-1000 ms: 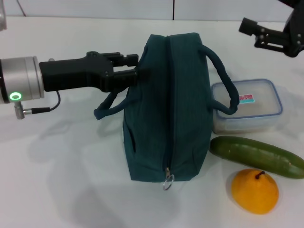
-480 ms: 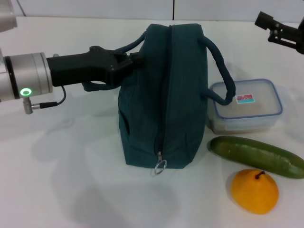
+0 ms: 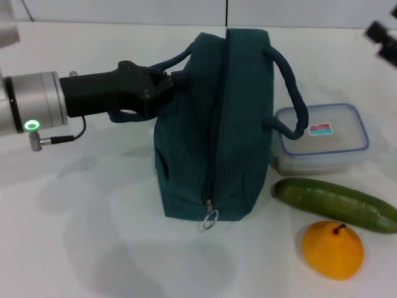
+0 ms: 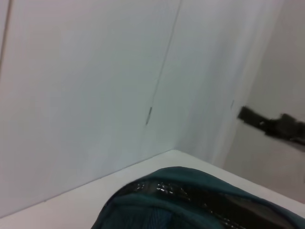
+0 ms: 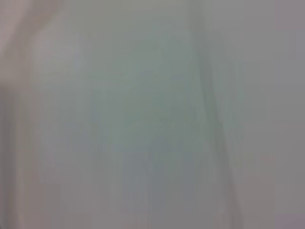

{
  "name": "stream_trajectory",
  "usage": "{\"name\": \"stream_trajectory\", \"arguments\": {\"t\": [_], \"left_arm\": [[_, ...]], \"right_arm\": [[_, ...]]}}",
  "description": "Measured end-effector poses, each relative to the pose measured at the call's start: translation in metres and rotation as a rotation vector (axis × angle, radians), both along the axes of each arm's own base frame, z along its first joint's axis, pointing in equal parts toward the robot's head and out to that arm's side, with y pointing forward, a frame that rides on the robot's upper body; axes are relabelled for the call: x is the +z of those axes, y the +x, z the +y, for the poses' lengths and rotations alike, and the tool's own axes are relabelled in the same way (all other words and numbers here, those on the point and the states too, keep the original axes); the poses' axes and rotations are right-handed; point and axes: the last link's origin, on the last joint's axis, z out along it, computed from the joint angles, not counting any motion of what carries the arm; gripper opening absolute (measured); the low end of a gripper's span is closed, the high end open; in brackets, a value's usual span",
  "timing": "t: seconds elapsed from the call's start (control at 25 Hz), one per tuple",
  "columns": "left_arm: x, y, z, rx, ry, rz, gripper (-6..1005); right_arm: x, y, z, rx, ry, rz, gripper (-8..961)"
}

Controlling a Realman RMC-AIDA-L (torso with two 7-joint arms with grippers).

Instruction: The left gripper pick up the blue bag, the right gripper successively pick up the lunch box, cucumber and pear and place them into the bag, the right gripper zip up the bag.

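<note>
While pinched on one side wall, black left gripper (image 3: pixel 170 84) should hold dark teal-blue fabric bag (image 3: pixel 214 124) steady, frame centre; right claw's state unseen.

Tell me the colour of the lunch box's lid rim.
The lunch box has a blue rim around its clear lid, best seen in the head view.

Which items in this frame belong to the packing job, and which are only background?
Job items: blue bag, its side wall held by the left gripper; lunch box; cucumber; pear; right gripper, at the far right edge.

Background: white table; wall behind.
</note>
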Motion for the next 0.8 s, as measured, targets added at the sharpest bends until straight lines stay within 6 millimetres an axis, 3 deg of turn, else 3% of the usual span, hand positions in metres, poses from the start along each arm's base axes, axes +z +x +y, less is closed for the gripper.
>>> {"name": "stream_trajectory", "arguments": {"t": [0.4, 0.8], "left_arm": [[-0.004, 0.001, -0.011, -0.079, -0.011, -0.001, 35], [-0.007, 0.004, -0.011, -0.128, -0.008, 0.025, 35]], "right_arm": [[-0.014, 0.057, -0.028, -0.391, -0.041, 0.383, 853], [-0.038, 0.081, -0.038, -0.614, -0.215, 0.548, 851]]}}
